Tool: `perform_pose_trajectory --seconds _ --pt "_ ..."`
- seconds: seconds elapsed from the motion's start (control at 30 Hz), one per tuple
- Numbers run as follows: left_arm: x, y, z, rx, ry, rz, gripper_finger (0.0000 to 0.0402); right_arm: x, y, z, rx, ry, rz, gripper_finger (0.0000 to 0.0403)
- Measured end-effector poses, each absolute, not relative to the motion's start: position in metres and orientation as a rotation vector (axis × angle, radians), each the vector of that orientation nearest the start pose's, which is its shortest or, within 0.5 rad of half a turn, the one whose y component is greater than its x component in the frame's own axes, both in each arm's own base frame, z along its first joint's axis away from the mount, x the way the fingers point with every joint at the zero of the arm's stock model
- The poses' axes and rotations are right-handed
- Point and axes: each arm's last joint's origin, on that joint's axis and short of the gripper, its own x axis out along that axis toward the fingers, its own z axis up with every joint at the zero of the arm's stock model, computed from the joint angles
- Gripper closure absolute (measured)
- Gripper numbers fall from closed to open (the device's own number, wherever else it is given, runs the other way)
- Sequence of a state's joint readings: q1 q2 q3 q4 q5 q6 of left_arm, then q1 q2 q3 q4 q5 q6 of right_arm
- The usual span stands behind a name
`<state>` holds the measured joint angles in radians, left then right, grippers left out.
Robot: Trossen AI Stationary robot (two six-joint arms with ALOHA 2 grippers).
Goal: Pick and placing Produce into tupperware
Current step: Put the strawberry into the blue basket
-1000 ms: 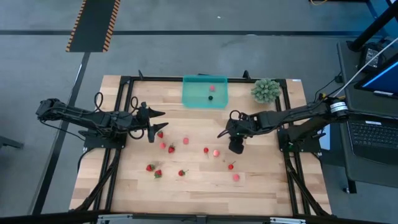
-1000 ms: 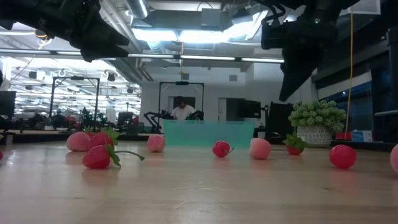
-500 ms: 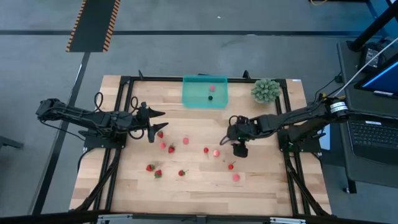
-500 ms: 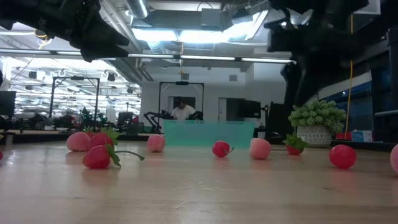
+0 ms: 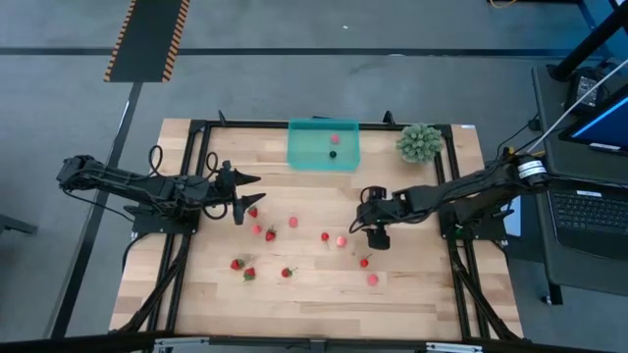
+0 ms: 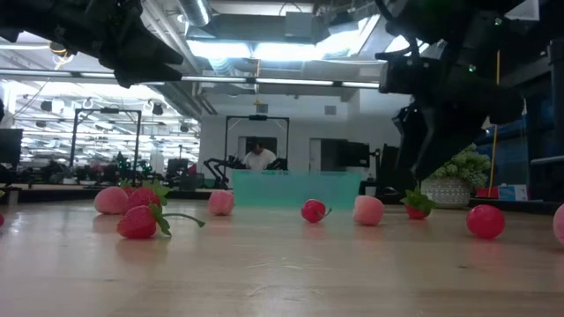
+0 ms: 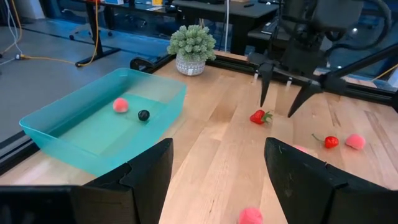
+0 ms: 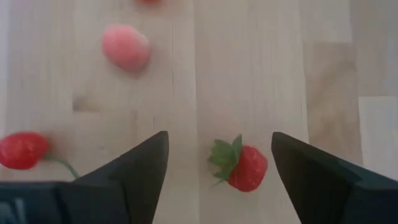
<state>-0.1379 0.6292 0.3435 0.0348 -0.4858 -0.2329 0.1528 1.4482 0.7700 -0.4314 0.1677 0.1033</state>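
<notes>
The teal tupperware (image 5: pixel 324 145) stands at the table's far middle with a pink piece (image 7: pixel 120 104) and a dark berry (image 7: pixel 143 115) in it. Red and pink produce lies scattered on the wood, such as a pink piece (image 5: pixel 340 240) and a stemmed red one (image 5: pixel 364 262). My right gripper (image 8: pixel 216 149) hangs open, pointing steeply down just above a strawberry with a green top (image 8: pixel 242 167), which lies on the table below the gap between its fingers. The high view hides this strawberry under the gripper (image 5: pixel 359 226). My left gripper (image 5: pixel 257 190) waits open above the table's left part.
A spiky green plant ball in a pot (image 5: pixel 420 142) stands at the far right corner, beside the tupperware. More produce lies toward the near left (image 5: pixel 242 269) and below my left gripper (image 5: pixel 253 212). Black frame rails (image 5: pixel 461 284) run along the table's sides.
My right gripper has sunk toward the table and shifted a little toward the near edge, rolling about its own axis. Its fingers have spread apart and now hang over the green-topped strawberry. Nothing on the table has moved.
</notes>
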Motion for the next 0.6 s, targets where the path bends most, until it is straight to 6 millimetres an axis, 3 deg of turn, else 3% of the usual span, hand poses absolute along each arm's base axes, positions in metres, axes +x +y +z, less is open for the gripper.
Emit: perform_pose_trajectory --seconds 0.27,0.6 --pt "0.149 -0.007 0.224 -0.152 0.197 0.372 0.0156 0.264 0.036 0.153 -0.136 1.147 -0.053 0.0118" --pt "0.149 -0.007 0.224 -0.152 0.198 0.372 0.0156 0.263 0.034 0.148 -0.259 1.189 -0.055 0.0119"
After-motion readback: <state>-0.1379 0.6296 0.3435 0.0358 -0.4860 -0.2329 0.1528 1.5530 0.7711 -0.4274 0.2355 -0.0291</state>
